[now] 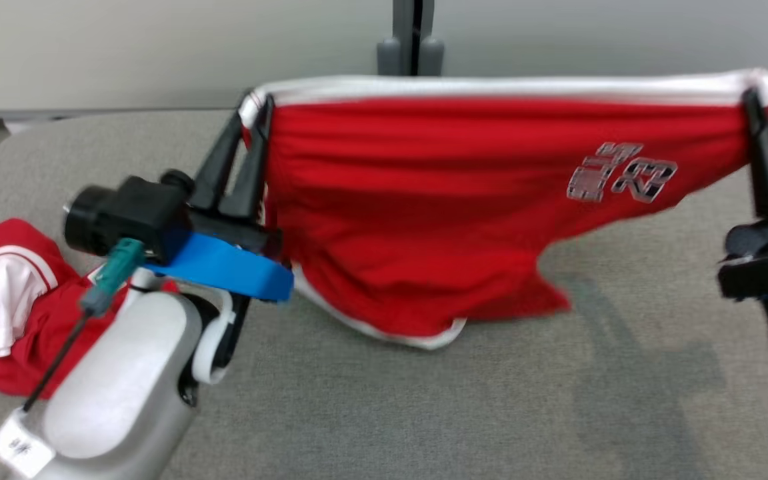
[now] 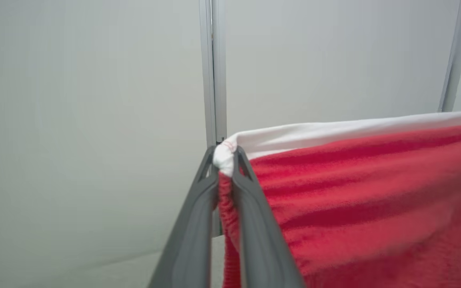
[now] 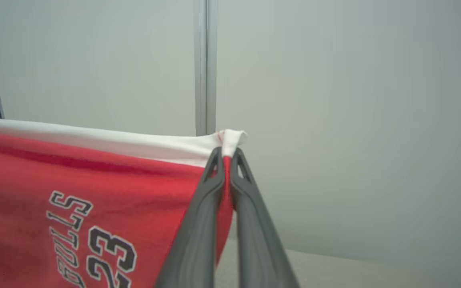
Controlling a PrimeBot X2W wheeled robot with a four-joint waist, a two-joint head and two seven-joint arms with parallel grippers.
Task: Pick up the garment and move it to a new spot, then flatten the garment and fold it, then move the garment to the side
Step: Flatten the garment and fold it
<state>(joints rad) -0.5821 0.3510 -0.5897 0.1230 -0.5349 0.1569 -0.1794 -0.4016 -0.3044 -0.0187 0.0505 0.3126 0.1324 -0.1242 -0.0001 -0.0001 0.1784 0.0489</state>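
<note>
Head view: red knit shorts with a white side stripe hang stretched above the grey cloth table (image 1: 424, 413), with the left gripper (image 1: 256, 110) and right gripper (image 1: 754, 100) each clamped tight on an end of the stripe. Lowering both evenly and taut should lay the shorts flat. Left wrist view: the white corner bunches between pinched jaws. Right wrist view: the printed 23, blurred from the head, reads clearly.

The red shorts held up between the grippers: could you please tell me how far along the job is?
Done: the red shorts are picked up and hang over the grey table. In hand: the left gripper and right gripper each pinch an end of the white side stripe, holding it stretched. Left: laying the shorts down flat, folding them and moving them aside.
</note>
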